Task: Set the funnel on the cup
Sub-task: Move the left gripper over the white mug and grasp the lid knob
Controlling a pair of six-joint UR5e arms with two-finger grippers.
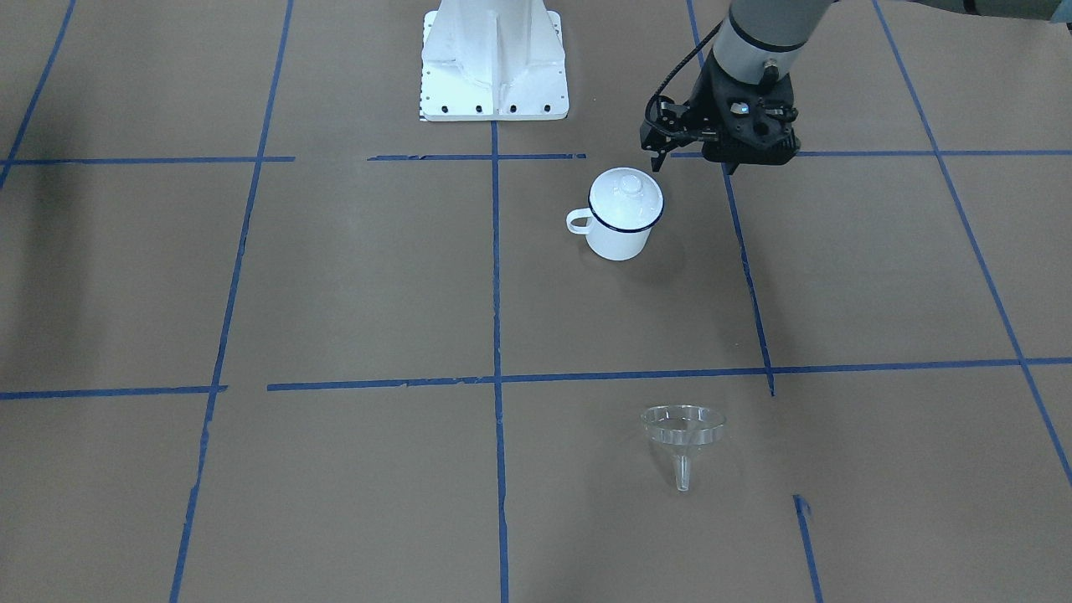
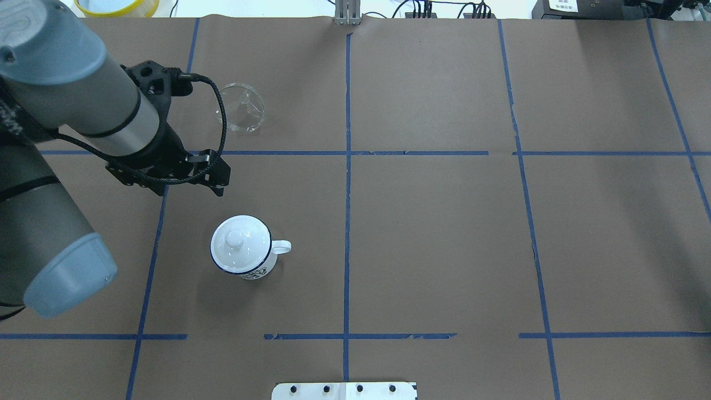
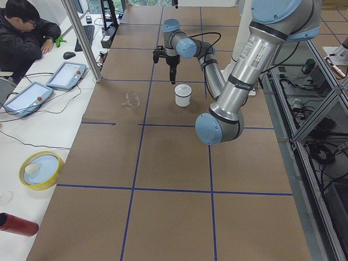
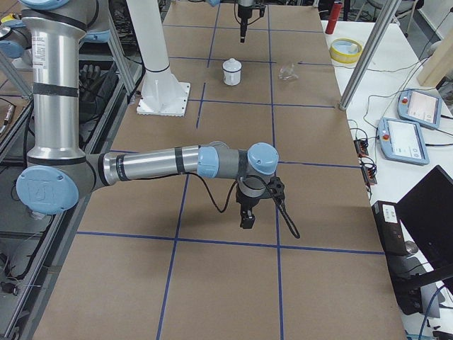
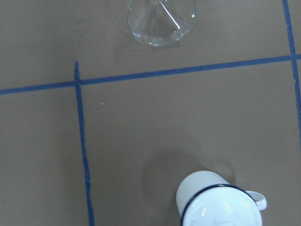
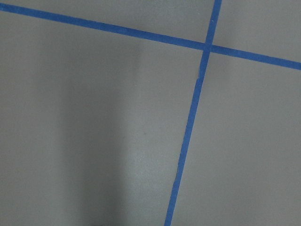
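Observation:
The cup [image 2: 261, 271] is a white enamel mug with a dark-blue rim, upright on the table, its handle toward the table's middle. It also shows in the front view [image 1: 618, 240] and the left wrist view [image 5: 200, 186]. A round white lid [image 2: 236, 244] with a knob sits on it. The clear funnel [image 2: 240, 106] lies on the far side, also in the front view [image 1: 682, 427] and the left wrist view [image 5: 161, 21]. My left gripper [image 2: 192, 188] hangs open and empty above the table between funnel and cup. My right gripper [image 4: 248, 216] hovers far off, empty; I cannot tell whether it is open or closed.
The white robot base [image 1: 494, 67] stands behind the cup. A yellow bowl [image 3: 41, 168], a red bottle [image 3: 16, 224] and tablets [image 3: 65, 75] lie on the side desk beyond the table edge, where an operator [image 3: 24, 32] sits. Blue tape lines [image 2: 347, 194] cross the brown table.

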